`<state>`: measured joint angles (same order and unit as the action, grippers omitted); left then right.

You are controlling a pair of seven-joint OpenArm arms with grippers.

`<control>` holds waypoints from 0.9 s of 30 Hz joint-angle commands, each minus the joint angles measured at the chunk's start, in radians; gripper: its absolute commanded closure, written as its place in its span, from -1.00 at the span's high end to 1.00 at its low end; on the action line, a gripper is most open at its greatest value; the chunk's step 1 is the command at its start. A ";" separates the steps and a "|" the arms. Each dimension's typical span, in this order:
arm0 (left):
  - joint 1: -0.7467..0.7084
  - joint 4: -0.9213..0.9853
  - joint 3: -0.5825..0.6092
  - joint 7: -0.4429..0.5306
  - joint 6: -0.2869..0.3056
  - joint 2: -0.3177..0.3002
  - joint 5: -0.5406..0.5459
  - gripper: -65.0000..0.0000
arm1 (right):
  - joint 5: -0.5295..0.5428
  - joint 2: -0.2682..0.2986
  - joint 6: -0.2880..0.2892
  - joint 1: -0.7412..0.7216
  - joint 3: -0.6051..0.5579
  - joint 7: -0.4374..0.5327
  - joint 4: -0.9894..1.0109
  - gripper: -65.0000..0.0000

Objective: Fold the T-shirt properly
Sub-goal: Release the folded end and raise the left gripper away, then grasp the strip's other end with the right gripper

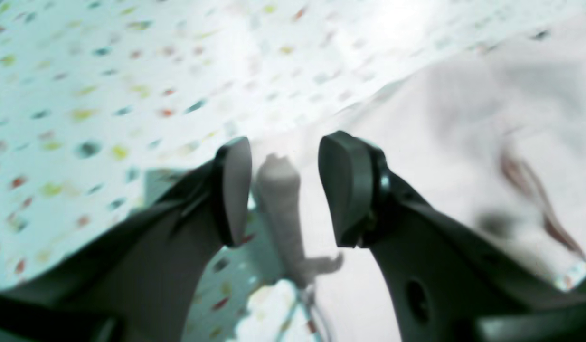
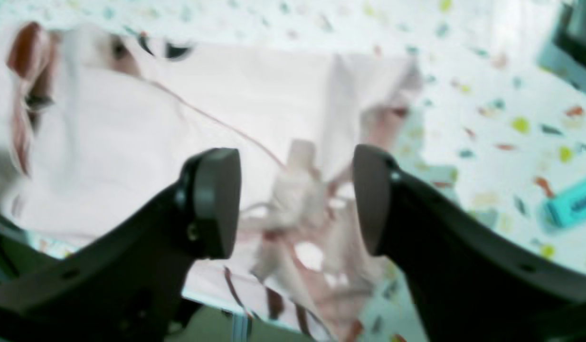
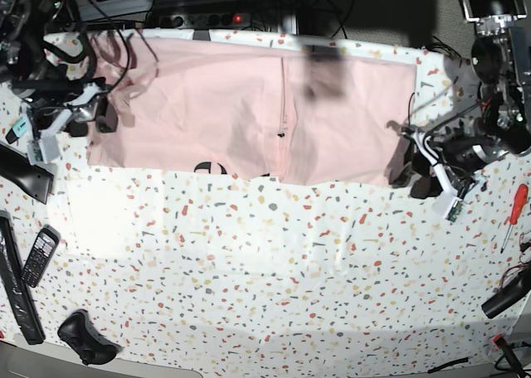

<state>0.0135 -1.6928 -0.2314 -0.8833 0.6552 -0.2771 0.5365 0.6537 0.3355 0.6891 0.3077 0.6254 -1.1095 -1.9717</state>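
Lying in a long folded band across the far side of the worktop (image 3: 249, 262), the shirt (image 3: 249, 104) has both ends freed. Left claw (image 1: 284, 190) and right claw (image 2: 295, 202) are part open, holding nothing; a cloth nub stands loose between each pair of jaws. For the next fold, regrip both corners of one long edge evenly and carry them level. Near worktop is open; phone (image 3: 39, 255) and screwdriver (image 3: 513, 216) crowd the sides.

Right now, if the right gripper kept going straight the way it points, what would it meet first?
Probably the T-shirt: the right gripper, jaws open, points at a bunched fold of its pink fabric lying between the fingers. The blur leaves depth unclear, so contact may already be close.
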 commanded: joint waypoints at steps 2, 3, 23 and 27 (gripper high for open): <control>0.014 -0.017 -0.008 0.025 -0.001 -0.009 -0.033 -0.20 | 0.007 0.038 -0.010 -0.006 0.013 0.010 0.028 0.16; 0.014 -0.017 -0.008 0.025 -0.001 -0.009 -0.045 -0.20 | 0.008 0.051 -0.010 -0.006 0.013 0.010 0.055 0.16; 0.003 -0.017 -0.008 0.100 -0.110 -0.009 -0.223 -0.20 | 0.138 0.107 0.009 -0.166 -0.001 -0.014 0.527 0.16; 0.003 -0.017 -0.008 0.100 -0.110 -0.009 -0.222 -0.20 | 0.159 0.105 0.009 -0.166 -0.025 -0.014 0.546 0.16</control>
<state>0.0029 -1.6928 -0.2348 -0.8074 0.5457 -0.2771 0.3058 0.7956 0.4217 0.6914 0.1520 0.5976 -1.1275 -1.4155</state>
